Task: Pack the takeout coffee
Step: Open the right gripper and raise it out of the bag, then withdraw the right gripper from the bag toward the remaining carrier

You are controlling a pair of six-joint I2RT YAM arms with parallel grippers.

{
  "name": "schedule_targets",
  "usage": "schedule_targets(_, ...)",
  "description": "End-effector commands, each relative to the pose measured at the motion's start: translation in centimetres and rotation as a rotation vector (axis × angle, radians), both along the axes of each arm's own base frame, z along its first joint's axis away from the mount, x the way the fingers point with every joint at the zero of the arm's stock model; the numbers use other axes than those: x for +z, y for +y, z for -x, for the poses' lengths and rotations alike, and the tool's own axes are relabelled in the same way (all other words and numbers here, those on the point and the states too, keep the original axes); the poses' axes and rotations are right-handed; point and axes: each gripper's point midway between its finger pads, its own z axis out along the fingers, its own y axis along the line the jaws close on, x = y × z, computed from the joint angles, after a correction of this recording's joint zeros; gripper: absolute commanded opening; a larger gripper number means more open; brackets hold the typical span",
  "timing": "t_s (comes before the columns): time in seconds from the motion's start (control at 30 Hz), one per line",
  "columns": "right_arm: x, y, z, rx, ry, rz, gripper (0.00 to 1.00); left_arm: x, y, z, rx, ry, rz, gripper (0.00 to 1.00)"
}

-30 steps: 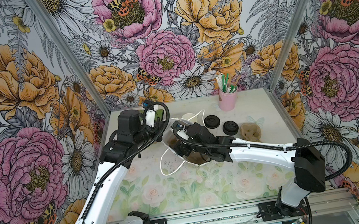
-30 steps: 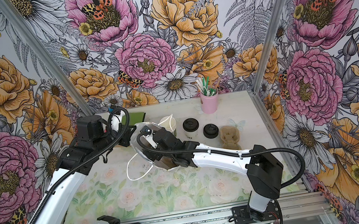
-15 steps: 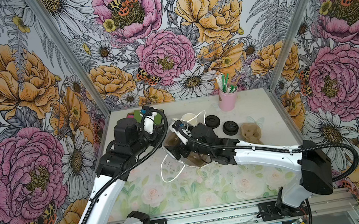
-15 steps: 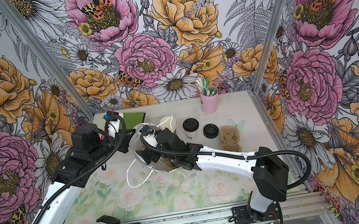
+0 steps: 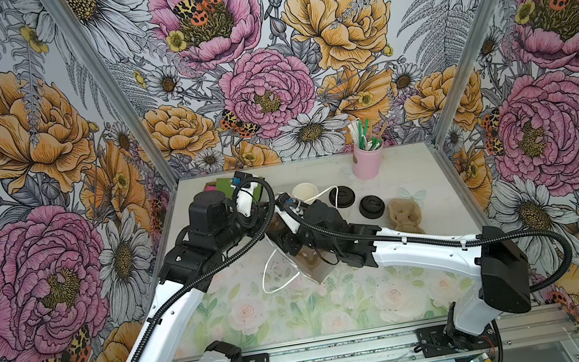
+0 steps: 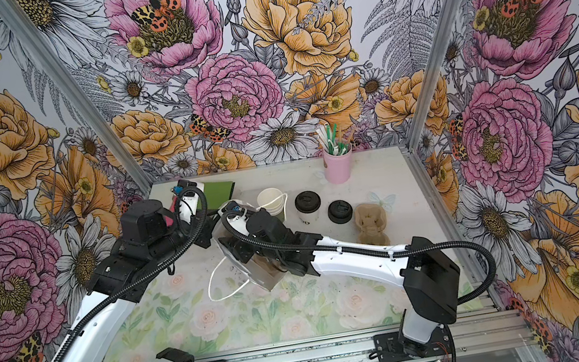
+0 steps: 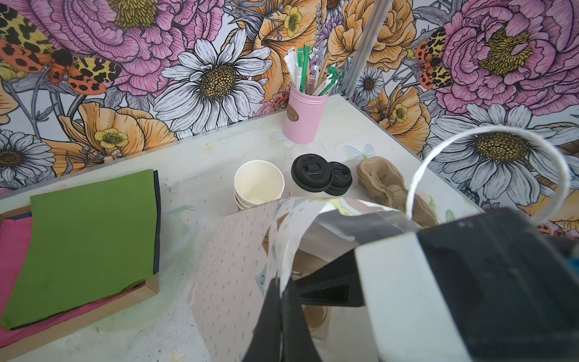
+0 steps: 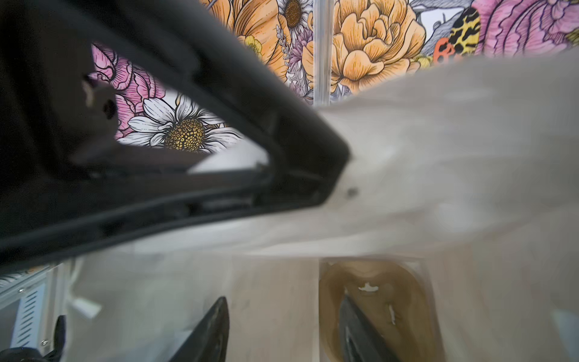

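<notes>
L claw [image 7: 281, 283] pinching bag [image 7: 225, 250] rim, R claw [image 8: 282, 316] inside, coffee [image 6: 308, 204] outside

Honestly, nothing here is properly readable. The takeout coffee [image 6: 308, 208] has some dark lettering on its white side in a top view, but it's way too small to make out.

One bag [image 7: 225, 266], one lidded coffee cup [image 7: 311, 172]

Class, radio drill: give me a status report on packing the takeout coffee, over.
Left gripper shut on bag rim. Right gripper open, inside bag. Takeout coffee on table, lidded, not yet packed. Right arm blocks bag mouth.
</notes>
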Motion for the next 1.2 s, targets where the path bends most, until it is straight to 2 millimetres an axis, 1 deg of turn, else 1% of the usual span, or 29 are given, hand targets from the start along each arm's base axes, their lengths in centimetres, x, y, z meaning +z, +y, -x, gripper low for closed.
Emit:
schedule_targets(0.0, -0.1, 0.3, -0.8, -0.048, 0.005, 0.04, 0.48, 0.8, -0.2, -0.4, 0.018, -0.043, -0.004, 0.0)
schedule_targets(0.03, -0.1, 0.3, -0.8, -0.053, 0.003, 0.045, 0.44, 0.8, -0.1, -0.5, 0.02, -0.043, -0.008, 0.0)
schedule_targets(0.13, 0.2, 0.4, -0.9, -0.059, -0.002, 0.042, 0.38, 0.8, -0.2, -0.4, 0.024, -0.047, -0.012, 0.0)
schedule_targets(0.23, 1.1, 0.3, -0.5, -0.054, -0.016, 0.031, 0.34, 0.8, -0.1, -0.3, 0.029, -0.055, -0.02, 0.0)
schedule_targets(0.33, 1.9, 0.1, 0.4, -0.035, -0.041, 0.029, 0.34, 0.9, 0.2, -0.2, 0.038, -0.066, -0.027, 0.0)
schedule_targets(0.4, 2.7, -0.1, 1.4, -0.016, -0.059, 0.024, 0.36, 0.9, 0.3, -0.1, 0.042, -0.071, -0.03, 0.0)
schedule_targets(0.5, 3.6, -0.7, 2.4, -0.013, -0.102, 0.026, 0.44, 1.0, 0.4, 0.0, 0.043, -0.085, -0.027, 0.0)
schedule_targets(0.7, 4.9, -1.7, 3.6, -0.029, -0.162, 0.014, 0.56, 1.1, 0.6, 0.1, 0.044, -0.107, -0.031, 0.0)
schedule_targets(0.83, 5.6, -2.0, 4.4, -0.016, -0.183, -0.032, 0.6, 1.2, 0.7, 0.1, 0.049, -0.114, -0.036, 0.0)
schedule_targets(0.97, 6.8, -2.7, 4.9, -0.019, -0.207, -0.061, 0.64, 0.9, 1.1, -0.2, 0.071, -0.104, -0.035, 0.0)
schedule_targets(1.07, 8.1, -3.6, 5.2, -0.029, -0.231, -0.095, 0.68, 0.6, 1.3, -0.5, 0.087, -0.085, -0.023, 0.0)
schedule_targets(1.17, 9.9, -4.7, 5.4, -0.051, -0.26, -0.14, 0.73, 0.1, 1.9, -1.2, 0.125, -0.05, -0.002, 0.0)
